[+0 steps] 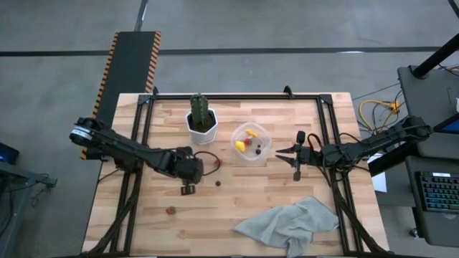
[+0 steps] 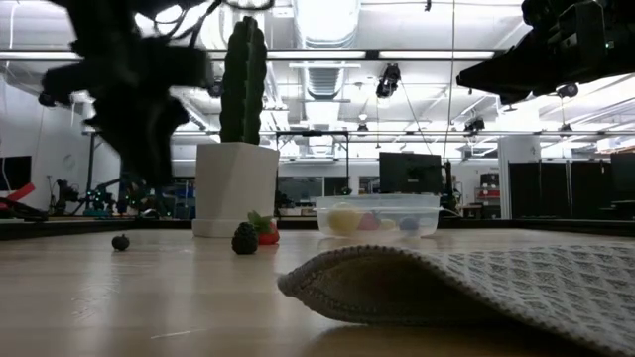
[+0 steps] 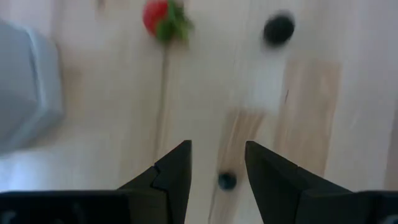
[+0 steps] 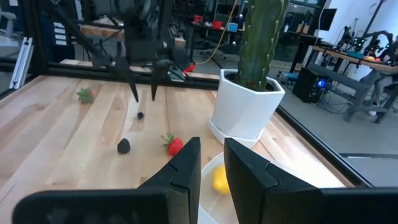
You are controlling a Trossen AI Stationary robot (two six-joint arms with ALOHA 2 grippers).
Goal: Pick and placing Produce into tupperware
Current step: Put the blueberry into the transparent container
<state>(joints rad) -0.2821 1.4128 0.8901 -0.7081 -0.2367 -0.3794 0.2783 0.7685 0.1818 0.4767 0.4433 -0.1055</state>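
My left gripper [image 1: 188,188] [image 3: 217,155] points down at the table, open. Its fingers stand on either side of a tiny dark berry [image 3: 226,181] [image 4: 140,115] and above it, without touching. A red strawberry [image 1: 219,162] [image 3: 163,18] and a larger dark berry [image 1: 217,183] [image 3: 278,29] lie on the wood just beyond. Another strawberry [image 1: 171,211] lies nearer the near edge. The clear tupperware [image 1: 251,142] [image 2: 377,215] holds yellow, red and dark pieces. My right gripper [image 1: 280,151] [image 4: 212,155] hovers raised at the container's right side, open by a narrow gap and holding nothing.
A white hexagonal pot with a cactus [image 1: 202,122] [image 4: 249,106] stands left of the container, close to the left arm's reach. A grey cloth [image 1: 290,226] [image 2: 476,283] lies crumpled near the table's near right corner. Black frame rails run along the table's sides.
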